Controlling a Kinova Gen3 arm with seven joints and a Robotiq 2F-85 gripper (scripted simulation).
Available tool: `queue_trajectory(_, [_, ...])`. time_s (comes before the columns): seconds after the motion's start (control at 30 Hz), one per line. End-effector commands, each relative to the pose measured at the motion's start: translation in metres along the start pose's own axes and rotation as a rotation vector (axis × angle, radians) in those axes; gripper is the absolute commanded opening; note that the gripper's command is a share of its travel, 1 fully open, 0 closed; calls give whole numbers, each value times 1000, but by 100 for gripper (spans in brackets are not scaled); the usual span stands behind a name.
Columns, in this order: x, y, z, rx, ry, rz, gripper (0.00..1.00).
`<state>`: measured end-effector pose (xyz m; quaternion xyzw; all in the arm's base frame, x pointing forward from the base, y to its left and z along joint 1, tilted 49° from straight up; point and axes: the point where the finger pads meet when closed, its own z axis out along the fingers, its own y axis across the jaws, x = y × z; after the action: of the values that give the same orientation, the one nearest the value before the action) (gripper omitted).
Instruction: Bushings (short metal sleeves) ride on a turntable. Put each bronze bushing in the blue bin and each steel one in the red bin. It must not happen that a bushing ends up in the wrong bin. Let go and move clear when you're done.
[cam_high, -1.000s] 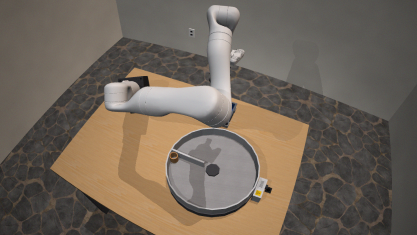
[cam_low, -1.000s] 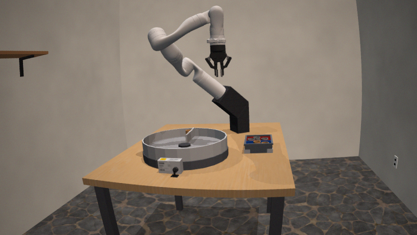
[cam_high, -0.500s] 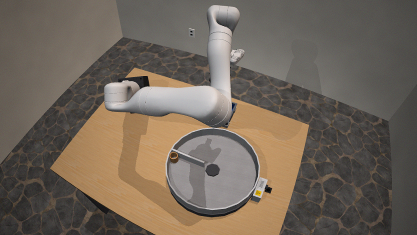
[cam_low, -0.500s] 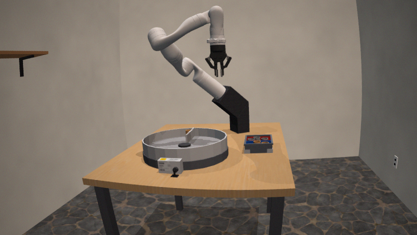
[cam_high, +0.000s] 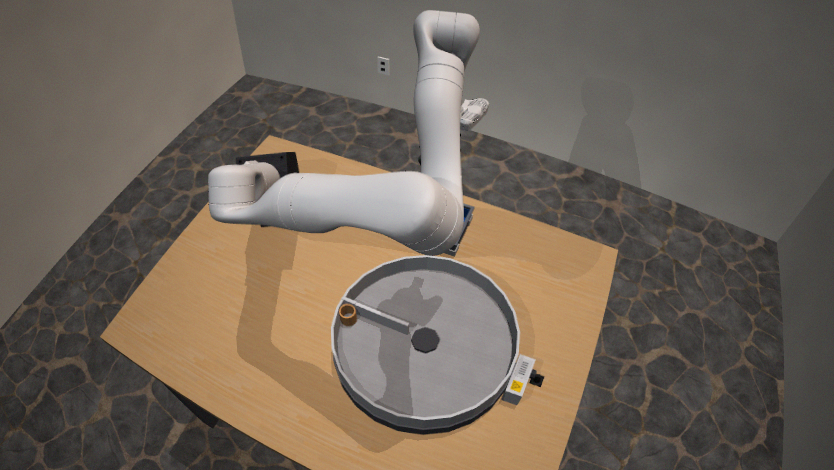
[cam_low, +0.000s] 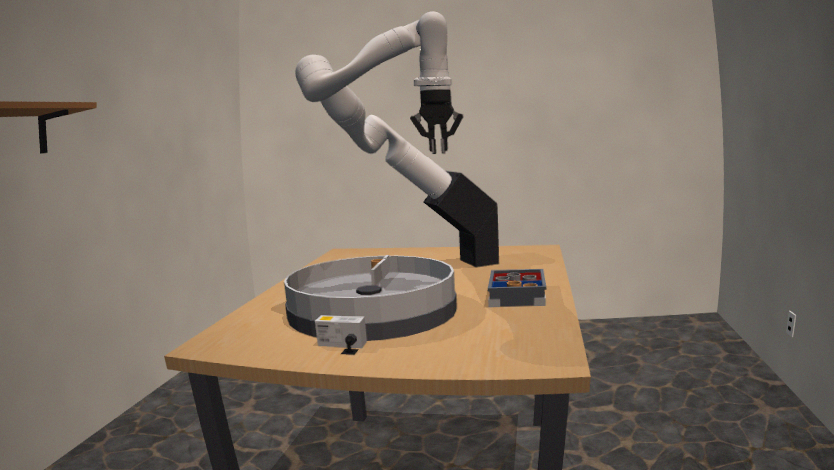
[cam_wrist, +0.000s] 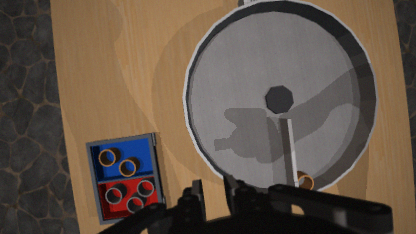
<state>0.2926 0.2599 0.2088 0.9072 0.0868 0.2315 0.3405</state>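
Note:
One bronze bushing (cam_high: 348, 313) stands on the grey turntable (cam_high: 424, 341), at its rim beside the outer end of a fixed grey bar (cam_high: 382, 315). It also shows in the wrist view (cam_wrist: 305, 181) and in the exterior view (cam_low: 376, 262). My gripper (cam_low: 439, 147) hangs high above the table, between the turntable (cam_low: 369, 287) and the bins, pointing down. Its fingers stand nearly together with nothing between them. The blue bin (cam_wrist: 125, 157) holds two bronze bushings. The red bin (cam_wrist: 131, 195) holds three steel ones.
The two bins form one tray (cam_low: 516, 288) to the right of the turntable. The black robot base (cam_low: 469, 224) stands behind them. A white control box (cam_low: 340, 329) sits at the turntable's front edge. A dark hub (cam_high: 424, 339) marks the turntable's centre.

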Motion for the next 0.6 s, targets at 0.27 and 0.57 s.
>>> queue_trajectory(0.27, [0, 0, -1, 1, 1, 0, 18])
queue_trajectory(0.57, [-11, 21, 24, 1, 3, -51, 18])
